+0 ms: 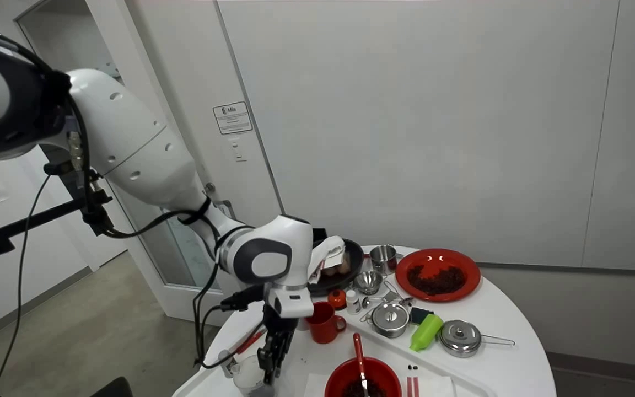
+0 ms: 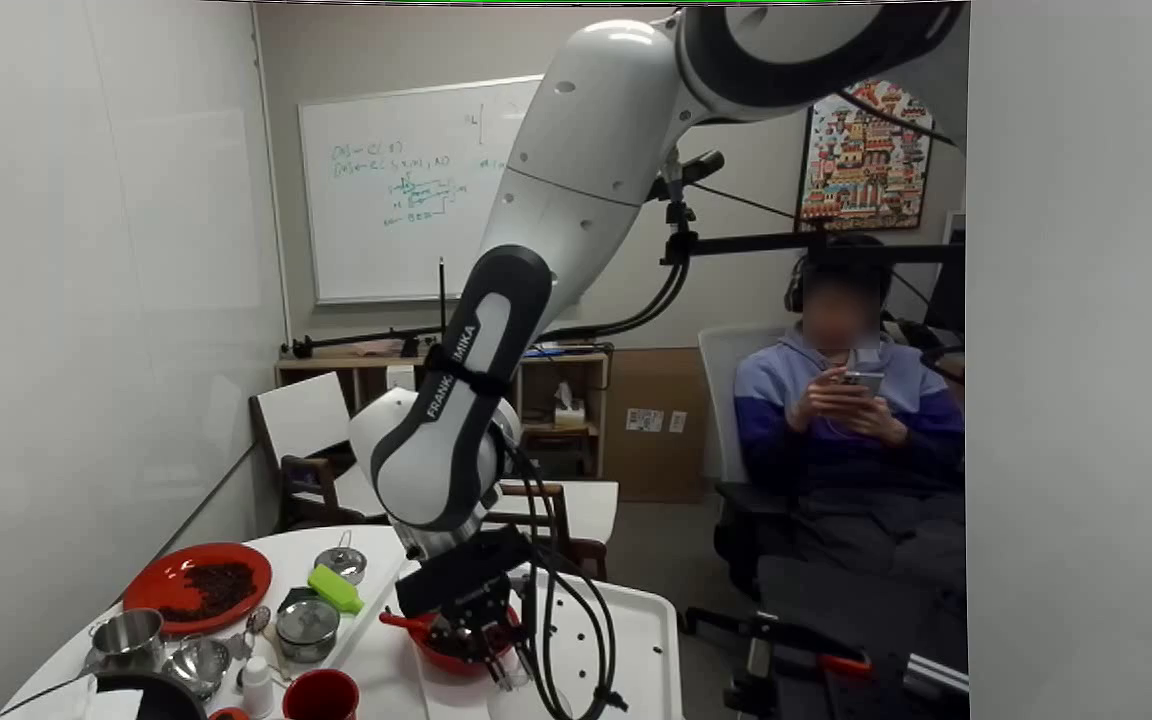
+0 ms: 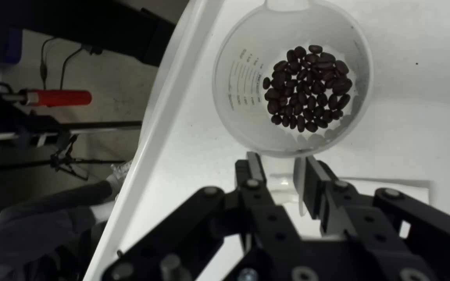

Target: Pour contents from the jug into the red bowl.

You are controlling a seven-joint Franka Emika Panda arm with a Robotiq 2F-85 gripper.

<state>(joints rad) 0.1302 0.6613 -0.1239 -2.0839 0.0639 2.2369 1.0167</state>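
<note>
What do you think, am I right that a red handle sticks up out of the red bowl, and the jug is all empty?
Not quite: the jug isn't empty. The wrist view shows dark beans in the bottom of it. So a red handle sticks up out of the red bowl, and the jug has dark beans in it.

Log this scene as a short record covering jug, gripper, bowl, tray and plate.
Jug: upright, dark beans at its base
Gripper: fingers either side of what looks like the jug's handle; firmness of grip unclear
Red bowl: dark contents, red-handled utensil in it
White tray: below the jug, contact unclear
Red plate: dark contents
Pour: unfinished, beans in jug
</note>
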